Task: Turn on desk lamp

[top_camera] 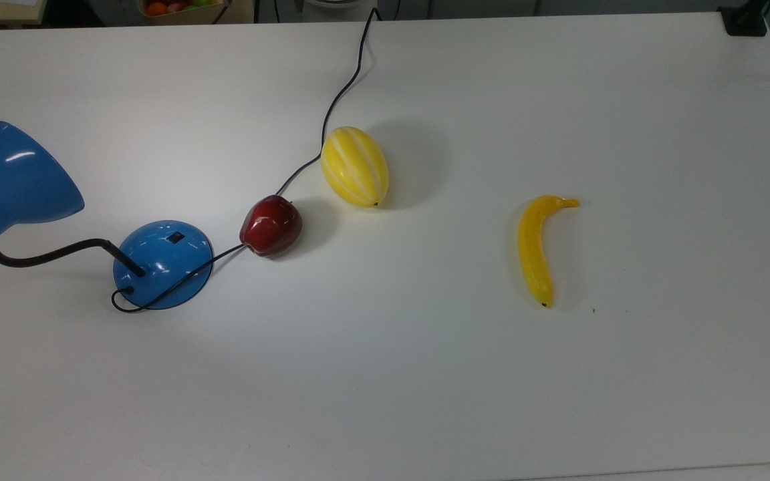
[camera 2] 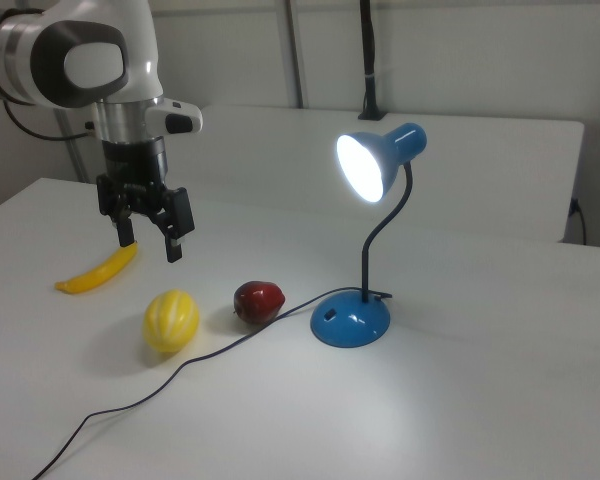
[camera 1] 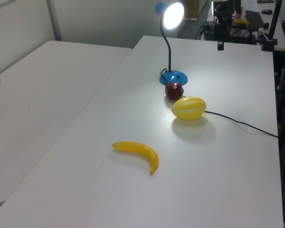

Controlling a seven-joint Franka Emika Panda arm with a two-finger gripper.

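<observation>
The desk lamp stands at the top view's left, with its round blue base (top_camera: 163, 262), small black switch (top_camera: 174, 236), bendy black neck and blue cone shade (top_camera: 14, 180). Its bulb glows bright in the left view (camera 1: 173, 15) and the right view (camera 2: 365, 165), and light falls on the table around the fruit. My gripper (camera 2: 148, 241) hangs in the air well away from the lamp, up past the top view's upper edge, open with nothing between its fingers. In the left view the gripper (camera 1: 220, 43) is high over the far table edge.
On the white table lie a red apple (top_camera: 271, 225), a yellow striped melon (top_camera: 355, 166) and a banana (top_camera: 536, 247). The lamp's black cord (top_camera: 341, 93) runs from the base past the apple and melon to the table's far edge.
</observation>
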